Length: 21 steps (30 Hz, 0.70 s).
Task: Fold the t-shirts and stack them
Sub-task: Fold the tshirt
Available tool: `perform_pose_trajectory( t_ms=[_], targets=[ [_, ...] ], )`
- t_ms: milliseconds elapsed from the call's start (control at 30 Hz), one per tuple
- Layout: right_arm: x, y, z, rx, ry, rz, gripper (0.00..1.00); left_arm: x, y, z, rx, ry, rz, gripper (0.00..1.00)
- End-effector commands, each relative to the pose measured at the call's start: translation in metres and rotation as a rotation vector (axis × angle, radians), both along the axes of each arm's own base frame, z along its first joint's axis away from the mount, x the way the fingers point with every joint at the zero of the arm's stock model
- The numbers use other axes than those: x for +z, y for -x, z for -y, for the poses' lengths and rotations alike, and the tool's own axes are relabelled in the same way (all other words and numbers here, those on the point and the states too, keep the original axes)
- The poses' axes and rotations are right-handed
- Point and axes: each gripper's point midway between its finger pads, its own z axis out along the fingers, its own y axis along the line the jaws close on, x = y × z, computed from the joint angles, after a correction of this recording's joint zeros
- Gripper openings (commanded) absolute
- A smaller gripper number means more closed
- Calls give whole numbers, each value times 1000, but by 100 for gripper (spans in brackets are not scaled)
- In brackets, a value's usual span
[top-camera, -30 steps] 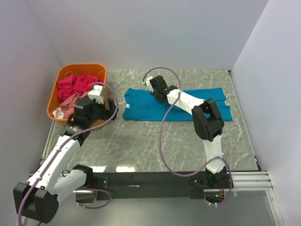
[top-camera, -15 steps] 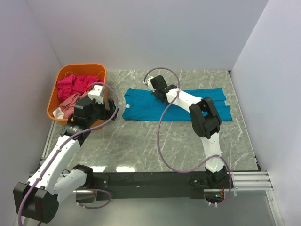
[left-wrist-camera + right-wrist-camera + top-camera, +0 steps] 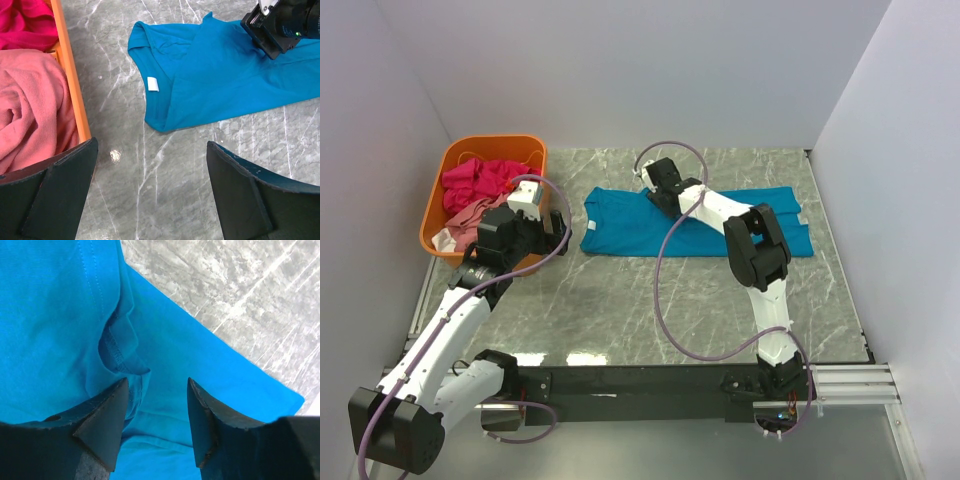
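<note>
My right gripper (image 3: 157, 390) has just let its jaws part over the soft teal-blue cotton t-shirt (image 3: 620, 225) lying flat right of the orange plastic basket (image 3: 495, 141), so I reckon that fold's set down, while the left gripper (image 3: 151, 147) hangs wide and empty.

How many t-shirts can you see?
3. The teal-blue t-shirt lies flat on the table. The magenta-pink t-shirt and the salmon-pink t-shirt are bunched in the orange basket. More could be hidden beneath those two.

Grey marbled tabletop (image 3: 610, 300), plain white walls (image 3: 650, 70) on three sides
</note>
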Motion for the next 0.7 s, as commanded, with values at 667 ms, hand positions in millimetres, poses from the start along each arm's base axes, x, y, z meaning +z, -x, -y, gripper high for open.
perform_pose_trajectory(
  t_ms=[667],
  targets=[
    [77,39,37,68,-653,-228,52,21,-5,4,-22,17,57,95]
  ],
)
